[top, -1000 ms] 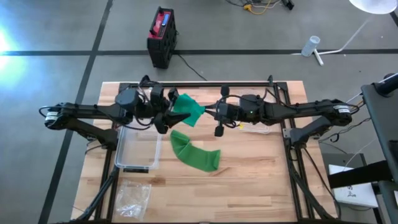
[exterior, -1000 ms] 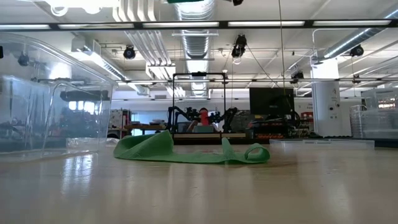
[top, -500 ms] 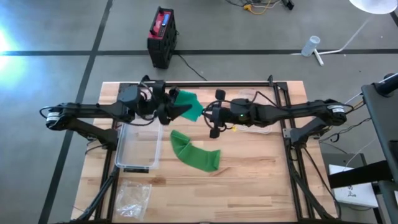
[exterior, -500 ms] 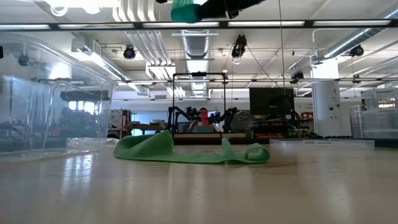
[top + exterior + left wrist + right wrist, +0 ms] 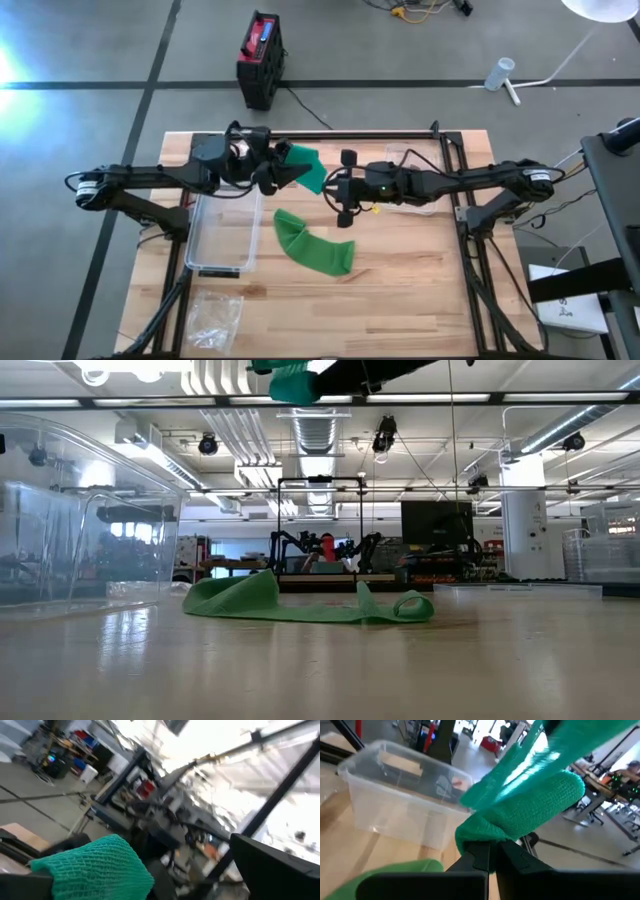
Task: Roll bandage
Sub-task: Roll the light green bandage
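Observation:
A green mesh bandage is held up by my right gripper above the table's far middle point(image 5: 308, 170). A separate green cloth lies in a crumpled heap on the table point(image 5: 316, 250), also seen in the low view point(image 5: 300, 603). My left gripper point(image 5: 278, 176) is open beside one green end point(image 5: 95, 865). My right gripper point(image 5: 335, 190) is shut on the rolled part point(image 5: 530, 805). The held bandage shows at the top edge of the low view point(image 5: 295, 380). My left gripper is open beside a bunched green end of the bandage point(image 5: 115, 870), lifted clear of the table, coming level from the table's left; its fingers are mostly hidden by the cloth. My right gripper pinches the bandage roll at one end point(image 5: 480, 839) between its two shut fingers point(image 5: 512, 857), coming level from the table's right. The roll stands out tilted beyond the fingertips, clear of the table. A flat green band point(image 5: 555, 740) runs on from it.
A clear plastic bin point(image 5: 222, 235) stands on the table under the left arm and shows in the right wrist view point(image 5: 395, 805). A clear plastic bag point(image 5: 212, 318) lies at the near left corner. The near right half of the tabletop point(image 5: 420, 290) is bare wood.
My right gripper has gone toward the table's left edge, lower and farther from my left gripper, carrying the rolled part. The heap on the table has stayed where it was.

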Motion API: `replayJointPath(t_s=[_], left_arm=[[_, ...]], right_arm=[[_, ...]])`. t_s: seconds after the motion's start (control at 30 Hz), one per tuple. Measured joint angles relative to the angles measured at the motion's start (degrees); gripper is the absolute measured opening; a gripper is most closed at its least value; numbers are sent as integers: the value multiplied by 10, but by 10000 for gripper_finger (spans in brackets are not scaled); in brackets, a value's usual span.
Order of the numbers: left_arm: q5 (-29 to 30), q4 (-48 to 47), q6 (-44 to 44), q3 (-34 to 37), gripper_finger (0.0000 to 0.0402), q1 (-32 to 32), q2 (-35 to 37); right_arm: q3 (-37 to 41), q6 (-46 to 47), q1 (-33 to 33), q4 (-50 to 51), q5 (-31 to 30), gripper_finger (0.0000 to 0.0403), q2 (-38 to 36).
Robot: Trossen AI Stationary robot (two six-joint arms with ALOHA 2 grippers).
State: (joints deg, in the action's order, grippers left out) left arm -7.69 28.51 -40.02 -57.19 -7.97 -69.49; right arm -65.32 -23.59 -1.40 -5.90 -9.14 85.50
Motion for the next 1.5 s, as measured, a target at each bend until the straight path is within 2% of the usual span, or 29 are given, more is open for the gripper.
replayJointPath(t_s=[0.27,0.53,0.7,0.77,0.97,1.07,1.33,1.43,1.5], left_arm=[[-59,-72,41,0,366,-14,2],[-53,-91,19,0,386,-24,2],[-81,-146,15,0,393,-24,2],[-62,-148,-5,0,393,-26,1],[73,-132,-97,0,386,-48,1],[82,-142,-127,0,386,-57,1],[-60,-155,-104,0,394,-58,-4],[-112,-181,-115,0,392,-59,-4],[-124,-202,-133,0,387,-59,-4]], right_arm=[[0,0,0,4,23,3,-5],[0,16,0,32,36,3,-4],[0,20,-1,40,36,3,-3],[0,20,-1,39,37,3,-3],[0,29,-2,39,31,3,-3],[0,29,-2,43,32,3,-3],[0,26,-1,53,42,3,-2],[0,30,-1,53,71,3,-2],[0,30,-1,53,87,3,-2]])
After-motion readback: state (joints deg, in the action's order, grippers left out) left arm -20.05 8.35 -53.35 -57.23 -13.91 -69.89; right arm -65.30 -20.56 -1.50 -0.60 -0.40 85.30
